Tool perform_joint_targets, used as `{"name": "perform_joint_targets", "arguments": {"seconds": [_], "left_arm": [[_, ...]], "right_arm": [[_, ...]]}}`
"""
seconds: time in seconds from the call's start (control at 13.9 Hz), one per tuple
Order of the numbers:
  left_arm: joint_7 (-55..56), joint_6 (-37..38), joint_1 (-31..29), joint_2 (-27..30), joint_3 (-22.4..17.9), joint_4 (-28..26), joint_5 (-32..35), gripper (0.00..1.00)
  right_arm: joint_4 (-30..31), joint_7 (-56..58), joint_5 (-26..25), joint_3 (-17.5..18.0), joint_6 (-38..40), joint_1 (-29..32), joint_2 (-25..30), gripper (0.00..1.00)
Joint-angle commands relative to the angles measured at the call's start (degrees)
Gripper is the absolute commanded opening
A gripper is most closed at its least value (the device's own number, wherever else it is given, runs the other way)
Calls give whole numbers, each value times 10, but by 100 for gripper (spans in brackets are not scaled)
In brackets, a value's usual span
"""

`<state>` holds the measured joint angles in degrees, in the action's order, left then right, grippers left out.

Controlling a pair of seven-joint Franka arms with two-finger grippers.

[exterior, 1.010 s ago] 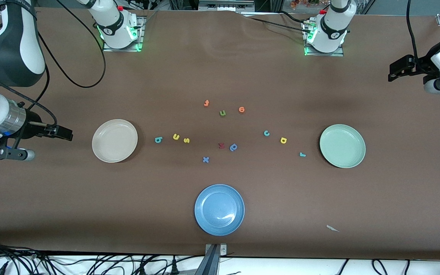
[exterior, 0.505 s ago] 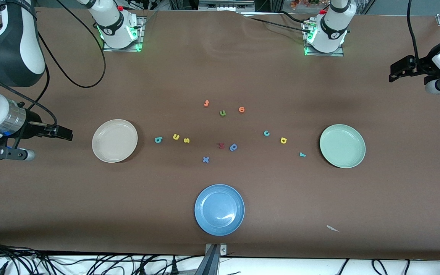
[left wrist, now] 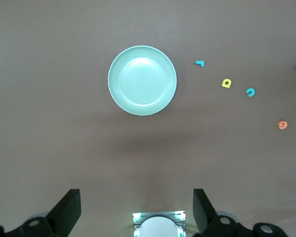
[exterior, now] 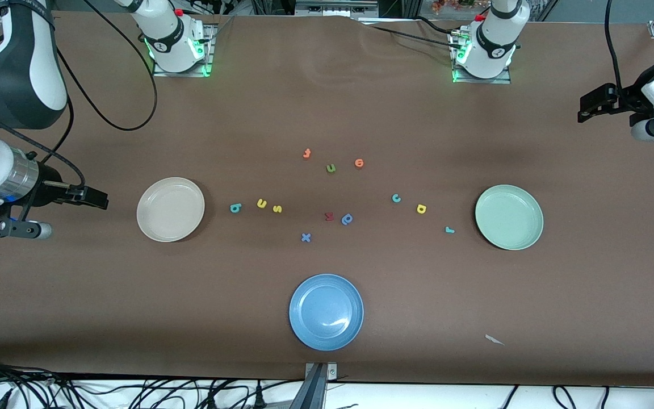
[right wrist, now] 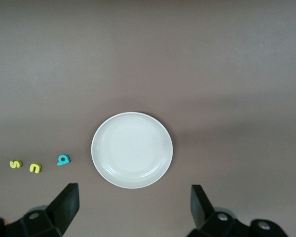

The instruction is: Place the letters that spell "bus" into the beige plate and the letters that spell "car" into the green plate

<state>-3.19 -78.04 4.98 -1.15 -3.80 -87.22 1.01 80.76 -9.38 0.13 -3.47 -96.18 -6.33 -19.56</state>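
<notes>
Basically nothing's moved in the last sec: teal b (exterior: 235, 208), yellow u (exterior: 261, 203) & yellow s (exterior: 277, 209) sit on the brown bench (exterior: 327, 108) beside the round beige plate (exterior: 170, 209), teal c (exterior: 396, 198), yellow a (exterior: 422, 209), teal r (exterior: 449, 230) near the round pale green plate (exterior: 508, 217). Right gripper (right wrist: 133, 200) is over the beige plate, left gripper (left wrist: 137, 202) up by the green one, both w/ jaws apart, empty. Only the left arm crept a hair, so sorting hasn't begun imo

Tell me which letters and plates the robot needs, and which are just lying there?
Needed: teal b, yellow u, yellow s, beige plate, teal c, yellow a, teal r, green plate.

Lying about: blue plate, orange t, olive u, orange o, red letter, blue p, blue x.
</notes>
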Motion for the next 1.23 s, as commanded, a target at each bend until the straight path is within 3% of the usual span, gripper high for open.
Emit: {"name": "perform_joint_targets", "arguments": {"seconds": [0.0,0.51,0.72,0.87,0.94,1.15], "left_arm": [[-14,-15,-2,19,-3,-23,-13,100],[-12,-12,1,1,-4,-14,-8,100],[-12,-11,-1,-51,-4,-21,-14,100],[-16,-15,-1,-58,-3,-27,-18,100],[-14,-25,5,-56,-2,-42,-18,100],[-9,-149,6,-53,28,-131,-38,100]], "right_arm": [[5,-4,4,3,5,-3,9,100],[7,-38,-1,3,-1,-57,-3,100],[7,-83,-1,3,-7,-94,-28,99],[11,-112,2,3,-36,-117,-52,99],[18,-114,7,3,-55,-126,-66,99],[72,-123,8,4,-121,-148,-87,98]]}}
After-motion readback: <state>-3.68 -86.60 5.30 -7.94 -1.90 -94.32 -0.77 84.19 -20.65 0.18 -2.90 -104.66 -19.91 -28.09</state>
